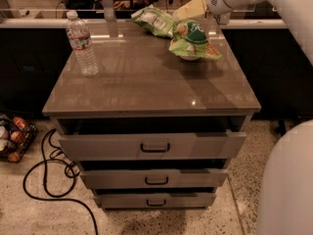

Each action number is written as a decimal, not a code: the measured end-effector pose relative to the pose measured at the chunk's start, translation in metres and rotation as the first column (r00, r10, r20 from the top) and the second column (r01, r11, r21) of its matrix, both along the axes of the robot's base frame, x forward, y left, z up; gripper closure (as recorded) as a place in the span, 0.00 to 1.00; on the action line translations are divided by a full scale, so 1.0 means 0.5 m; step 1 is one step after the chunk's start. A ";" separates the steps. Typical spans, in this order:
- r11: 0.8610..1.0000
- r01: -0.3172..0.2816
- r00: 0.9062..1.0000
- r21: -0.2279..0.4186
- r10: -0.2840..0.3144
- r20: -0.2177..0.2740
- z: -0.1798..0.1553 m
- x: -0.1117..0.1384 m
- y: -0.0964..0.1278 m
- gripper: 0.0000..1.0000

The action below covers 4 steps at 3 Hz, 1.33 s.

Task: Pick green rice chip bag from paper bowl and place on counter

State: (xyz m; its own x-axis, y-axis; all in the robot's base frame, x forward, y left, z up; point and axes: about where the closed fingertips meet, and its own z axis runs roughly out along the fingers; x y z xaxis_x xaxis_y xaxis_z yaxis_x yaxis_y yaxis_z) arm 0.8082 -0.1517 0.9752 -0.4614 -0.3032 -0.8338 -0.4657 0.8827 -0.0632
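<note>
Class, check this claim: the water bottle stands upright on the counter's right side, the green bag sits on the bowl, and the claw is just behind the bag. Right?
No. The bottle stands on the counter's left side, as the camera view shows. The rest holds: green bag on the bowl, claw just behind it.
</note>
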 end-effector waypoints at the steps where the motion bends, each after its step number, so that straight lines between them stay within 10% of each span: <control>1: 1.000 -0.005 1.000 0.013 0.004 0.014 -0.028 0.014 0.003 0.00; 3: 0.999 -0.014 1.000 0.037 0.015 -0.025 -0.107 0.003 0.008 0.00; 4: 0.999 -0.027 0.999 0.037 0.029 -0.044 -0.137 -0.002 0.027 0.25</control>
State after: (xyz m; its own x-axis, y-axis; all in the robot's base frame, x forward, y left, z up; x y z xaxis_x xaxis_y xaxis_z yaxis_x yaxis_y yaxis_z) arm 0.8074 -0.1383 0.9065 -0.4903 -0.2864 -0.8231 -0.4918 0.8706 -0.0100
